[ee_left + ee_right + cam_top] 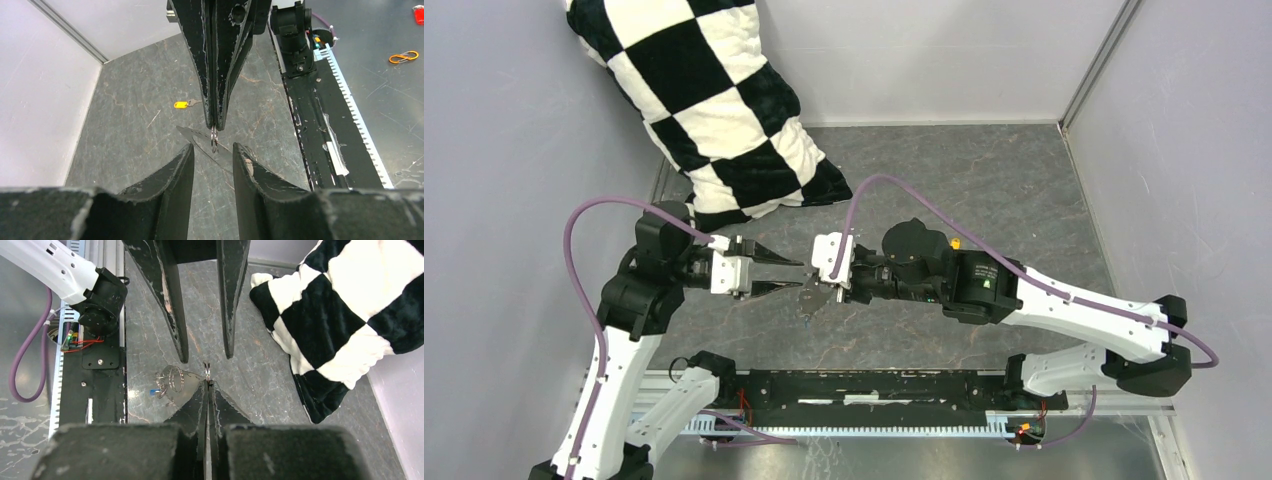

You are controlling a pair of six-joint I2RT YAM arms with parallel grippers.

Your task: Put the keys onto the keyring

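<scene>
My right gripper (207,382) is shut on a thin metal keyring (206,371), seen edge-on and sticking out past its tips. In the left wrist view the keyring (214,140) hangs from those shut tips, just in front of my open left gripper (213,147). From above, the left gripper (796,275) and right gripper (812,292) meet tip to tip over the table. The yellow-headed key (181,104) lies on the table beyond them. The blue-headed key (154,391) hangs in the air beside several wire loops (174,378).
A black-and-white checkered pillow (714,110) lies at the back left. A black rail (864,390) runs along the near edge. An orange carabiner (403,57) and a red item (419,14) lie off the table. Grey walls close in on both sides.
</scene>
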